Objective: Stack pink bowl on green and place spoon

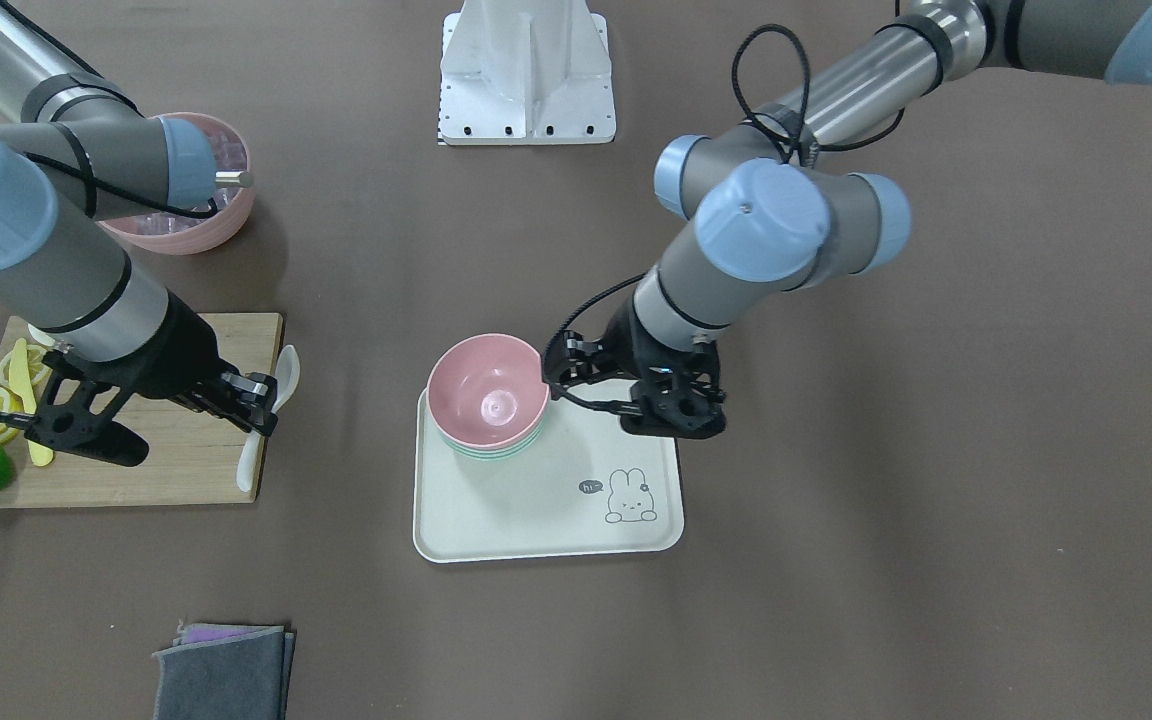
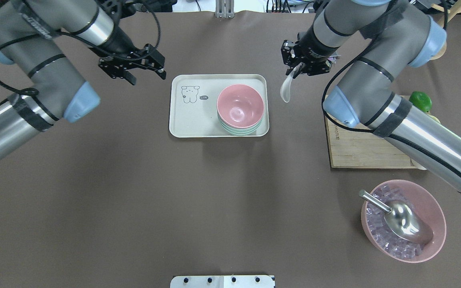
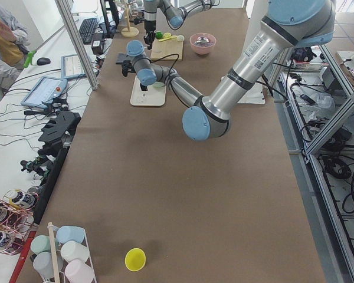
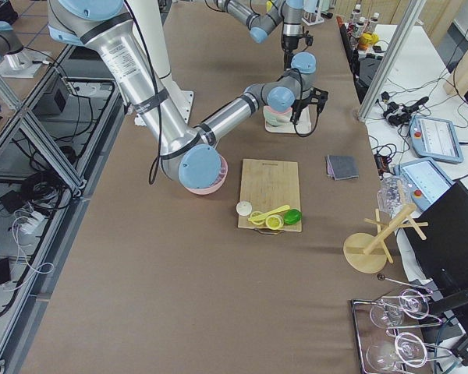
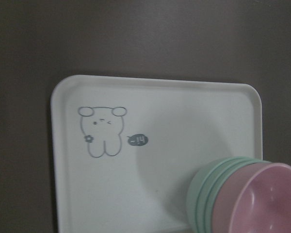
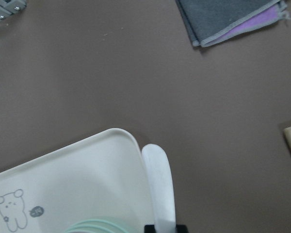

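Brown tabletop (image 2: 134, 200): pink bowl (image 2: 240, 105) sits on green bowl (image 5: 198, 194). Right gripper (image 2: 297, 71) clamps the spoon (image 2: 285, 91): light, stiff, probably slippery, brittle; thick handle grips best. Left gripper (image 2: 144, 76) has its fingers apart.

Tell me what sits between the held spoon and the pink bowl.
In the overhead view, only the rim of the tray and a strip of bare table separate the spoon from the pink bowl; nothing else lies there.
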Controlling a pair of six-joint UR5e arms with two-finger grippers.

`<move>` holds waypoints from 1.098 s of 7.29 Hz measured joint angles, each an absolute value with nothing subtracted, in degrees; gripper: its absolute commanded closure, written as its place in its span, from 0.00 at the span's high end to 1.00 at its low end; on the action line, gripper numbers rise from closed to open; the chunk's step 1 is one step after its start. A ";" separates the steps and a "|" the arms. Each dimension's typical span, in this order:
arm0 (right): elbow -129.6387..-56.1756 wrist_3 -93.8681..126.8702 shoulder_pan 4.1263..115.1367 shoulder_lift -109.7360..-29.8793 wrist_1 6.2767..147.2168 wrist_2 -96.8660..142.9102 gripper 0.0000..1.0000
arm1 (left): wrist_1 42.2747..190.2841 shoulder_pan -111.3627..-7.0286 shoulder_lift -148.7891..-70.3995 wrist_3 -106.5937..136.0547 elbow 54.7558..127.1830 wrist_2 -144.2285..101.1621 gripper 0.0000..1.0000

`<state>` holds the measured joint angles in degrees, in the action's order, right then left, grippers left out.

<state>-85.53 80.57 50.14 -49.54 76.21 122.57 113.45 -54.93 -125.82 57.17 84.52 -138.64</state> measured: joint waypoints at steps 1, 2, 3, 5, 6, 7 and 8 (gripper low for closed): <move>-81.94 86.11 48.09 -46.28 72.59 120.29 0.00 | 113.38 -56.57 -122.88 54.56 86.34 -139.75 0.99; -78.41 91.06 46.52 -43.82 68.51 118.31 0.99 | 113.35 -57.24 -121.48 53.54 87.02 -140.08 0.99; -76.44 93.83 45.32 -42.59 65.90 116.65 1.00 | 113.34 -57.61 -120.62 53.12 87.26 -140.18 0.99; -77.27 94.79 45.02 -43.54 64.58 116.84 1.00 | 113.24 -57.87 -120.06 52.93 87.30 -140.13 0.99; -80.69 93.75 46.37 -46.61 64.83 119.35 1.00 | 113.22 -58.01 -119.96 52.92 87.29 -140.11 0.99; -84.31 91.85 49.15 -50.06 65.33 123.41 1.00 | 113.21 -58.28 -119.60 52.91 87.37 -140.10 0.99; -86.73 89.75 52.75 -52.93 65.64 128.04 1.00 | 113.21 -58.61 -119.10 52.93 87.53 -140.12 0.99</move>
